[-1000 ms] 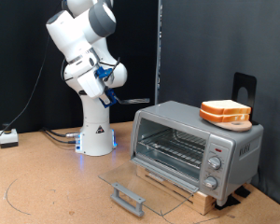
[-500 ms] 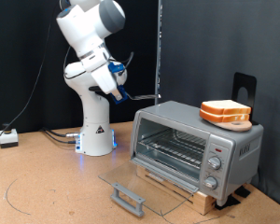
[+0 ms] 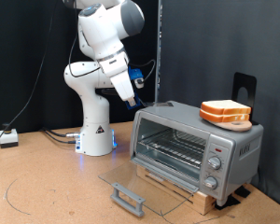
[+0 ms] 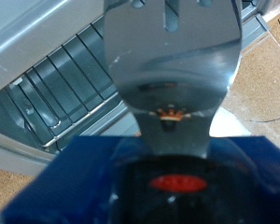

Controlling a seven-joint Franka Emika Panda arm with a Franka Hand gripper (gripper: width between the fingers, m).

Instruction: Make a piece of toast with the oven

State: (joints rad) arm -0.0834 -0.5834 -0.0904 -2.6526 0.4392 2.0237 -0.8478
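Your arm has swung toward the exterior view's right since a second ago, carrying the tool from beside the robot's base to just above the near top corner of the oven. Its fingers are half apart; a spatula is held between them. The piece of toast lies on the oven's roof, stacked with a second slice. The glass door hangs open over the desk, wire rack bare.

Toast on oven, arm at exterior view's left
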